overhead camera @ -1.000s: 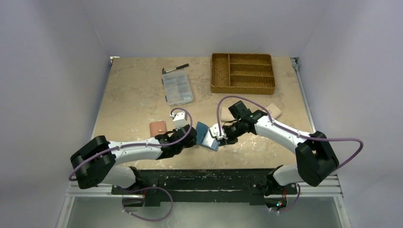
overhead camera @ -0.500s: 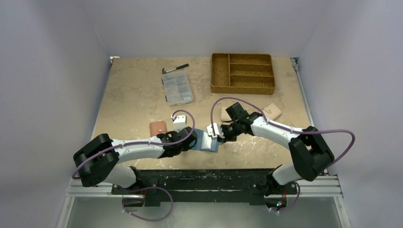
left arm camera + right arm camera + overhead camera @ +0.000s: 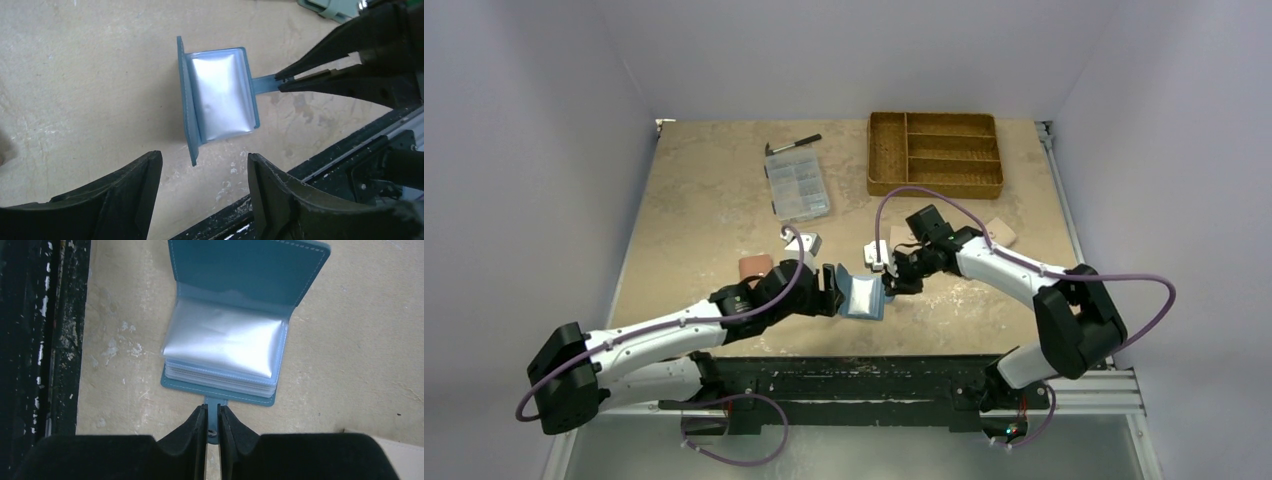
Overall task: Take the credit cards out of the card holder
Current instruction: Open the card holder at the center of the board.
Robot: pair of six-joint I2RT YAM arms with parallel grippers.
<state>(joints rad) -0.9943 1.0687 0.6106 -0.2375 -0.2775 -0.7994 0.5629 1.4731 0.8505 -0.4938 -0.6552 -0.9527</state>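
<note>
The teal-blue card holder lies open on the table near the front edge. One cover stands upright and the clear sleeves are fanned over the other. Glare whitens the sleeves, so the credit cards are hidden. My right gripper is shut on the holder's snap tab, level with the table. My left gripper stands open just left of the upright cover, touching nothing, with bare table between its fingers.
A brownish-pink wallet lies behind the left arm and a beige one behind the right arm. A clear organiser box, a hammer and a wicker tray sit further back. The black front rail runs close below the holder.
My left gripper has let go of the holder's cover, opened wide and drawn back to the left. The right gripper has closed on the snap tab, and the holder now lies spread open.
</note>
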